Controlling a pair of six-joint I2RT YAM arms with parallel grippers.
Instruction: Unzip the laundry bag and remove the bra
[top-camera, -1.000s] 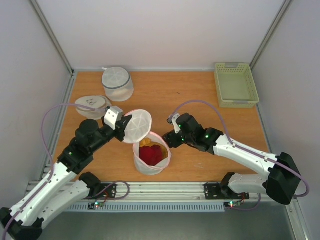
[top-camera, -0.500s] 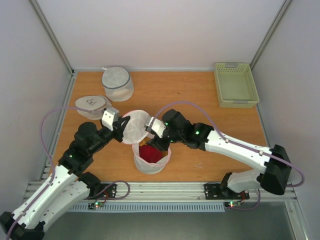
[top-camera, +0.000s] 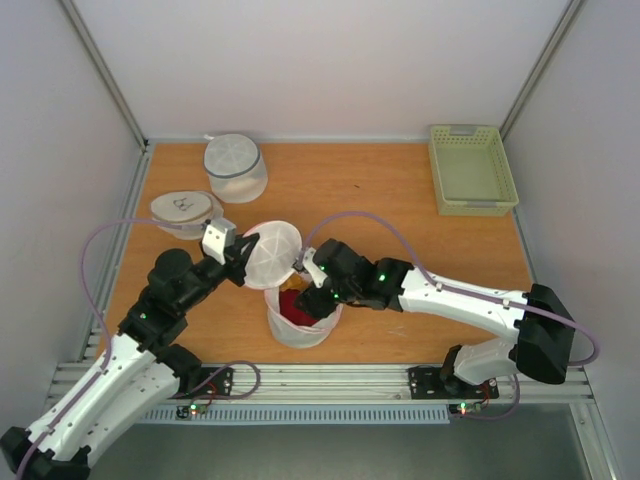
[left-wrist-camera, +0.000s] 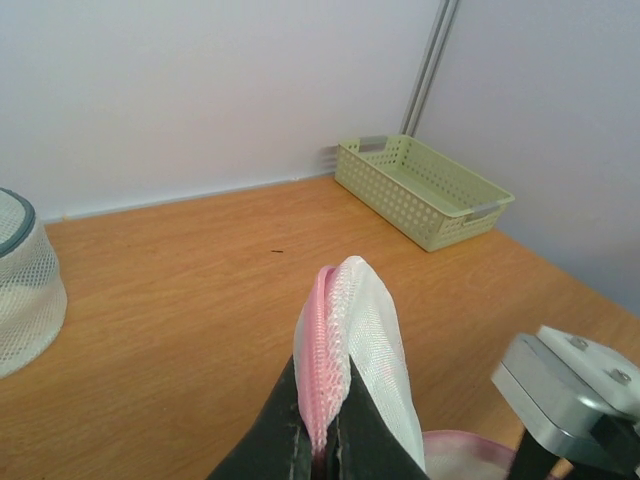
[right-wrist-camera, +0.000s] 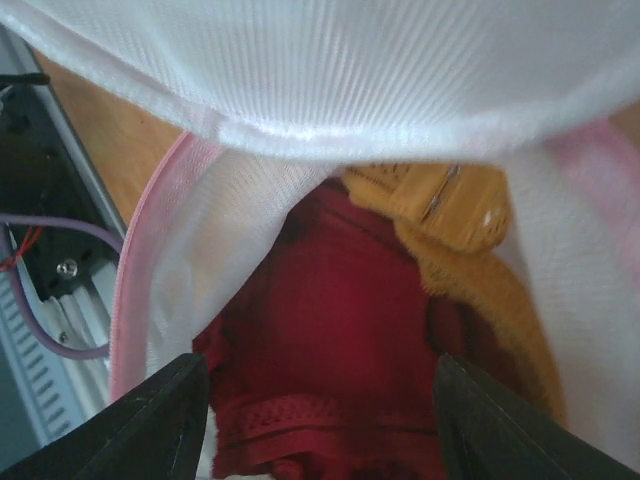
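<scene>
a second ago our right gripper (top-camera: 303, 290) was just outside the right rim of the laundry bag (top-camera: 305, 332), and the top camera could see the whole mouth. half a second ago it was crossing the rim. now it has swung left and hangs in the opening, hiding the right part of the bra (right-wrist-camera: 340, 330) from above. its jaws stand apart. in the wrist view the two fingers (right-wrist-camera: 150, 420) frame the dark red fabric, with the orange-yellow part up and to the right. nothing is pinched between them.

our left gripper (left-wrist-camera: 320, 448) has not changed: it stays clamped together on the pink zipper edge of the lid flap (top-camera: 272, 252), holding it tipped up and back from the mouth.

the bag itself has stayed put, upright on the table (top-camera: 400, 200) near the front edge, between our two arms, with the bra inside it. behind it, the grey-banded mesh drum (top-camera: 236, 165), the flat round bag (top-camera: 185, 210) and the green basket (top-camera: 472, 168) sit as before.
</scene>
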